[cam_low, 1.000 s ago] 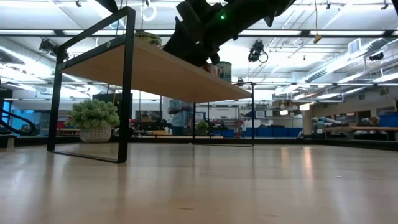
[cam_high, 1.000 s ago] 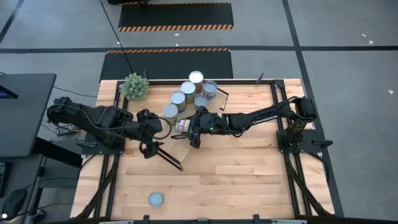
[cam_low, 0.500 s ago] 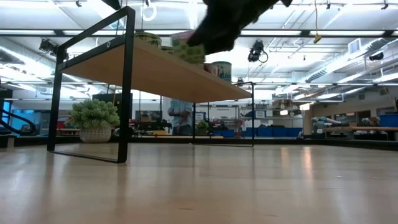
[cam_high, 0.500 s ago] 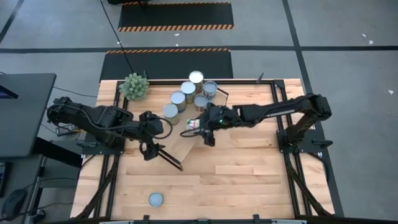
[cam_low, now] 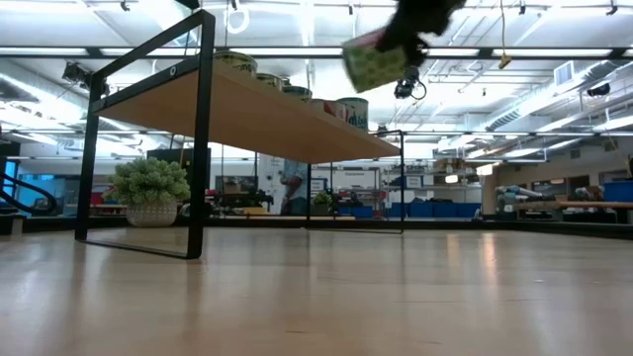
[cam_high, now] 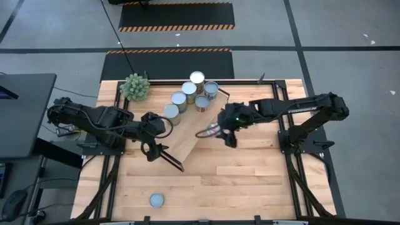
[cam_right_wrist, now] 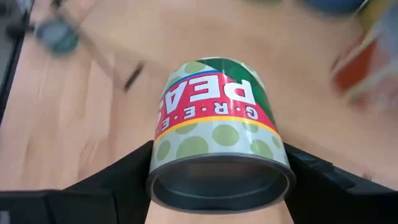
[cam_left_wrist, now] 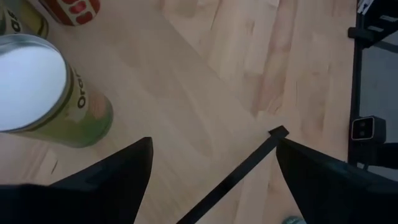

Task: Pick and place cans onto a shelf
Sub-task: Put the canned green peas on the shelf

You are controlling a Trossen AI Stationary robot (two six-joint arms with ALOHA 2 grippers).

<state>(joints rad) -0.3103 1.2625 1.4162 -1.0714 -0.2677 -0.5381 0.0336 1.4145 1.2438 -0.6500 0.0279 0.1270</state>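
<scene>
My right gripper is shut on a green-pea can with a red band, in the air just off the right edge of the light-wood shelf; the low view shows the can high above the table. Several cans stand on the shelf's far half. My left gripper is open over the shelf's near left end, beside a white-topped can. Another can stands on the table near its front edge. My right gripper pinches the can's round side wall between its two fingers, one on each side. One flat end faces back toward the wrist. The can is lifted clear of shelf and table and hangs tilted.
A spiky green plant stands at the table's far left corner. The shelf's black frame ends stand on the tabletop. Bare butcher-block tabletop lies to the near right.
My right gripper has gone toward the table's right edge with the pea can, from over the middle of the shelf to just past its right edge, lifting it off the shelf. The left arm has kept still.
</scene>
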